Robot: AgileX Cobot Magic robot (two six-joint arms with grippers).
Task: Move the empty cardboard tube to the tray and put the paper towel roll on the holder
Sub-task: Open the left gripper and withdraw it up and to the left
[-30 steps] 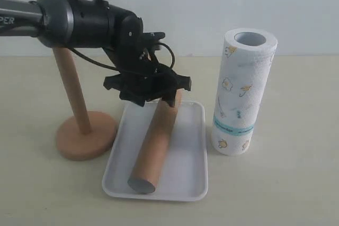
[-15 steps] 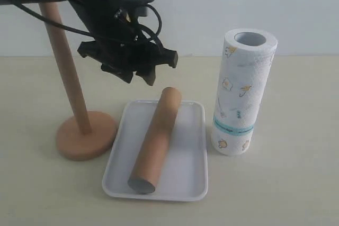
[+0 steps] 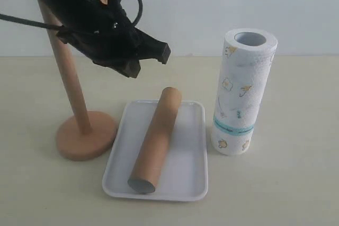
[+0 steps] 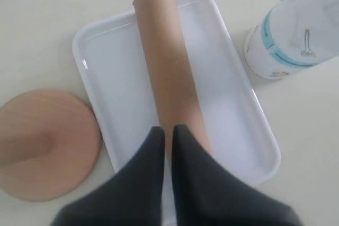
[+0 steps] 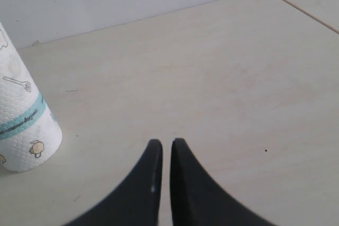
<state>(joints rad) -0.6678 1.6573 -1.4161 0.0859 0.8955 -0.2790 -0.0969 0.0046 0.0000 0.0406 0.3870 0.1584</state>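
The brown cardboard tube (image 3: pixel 155 139) (image 4: pixel 169 72) lies lengthwise in the white tray (image 3: pixel 187 168) (image 4: pixel 114 72), free of any gripper. My left gripper (image 3: pixel 147 63) (image 4: pixel 168 129) hangs well above the tray's far end, shut and empty. The printed paper towel roll (image 3: pixel 239 91) (image 4: pixel 296 30) (image 5: pixel 21 125) stands upright just right of the tray. The wooden holder (image 3: pixel 79 120) (image 4: pixel 42 149) stands left of the tray, its rod top hidden behind the left arm. My right gripper (image 5: pixel 163 142) is shut with nothing in it, over bare table beside the roll; the exterior view does not show it.
The light wooden table (image 3: pixel 286 183) stretches around the tray, roll and holder. A seam in the table top (image 5: pixel 302 9) shows in the right wrist view. A white wall (image 3: pixel 238 3) closes the back.
The left gripper has shut and risen up and to the left, away from the tray. The tube now rests alone in the tray. The roll and holder have not moved.
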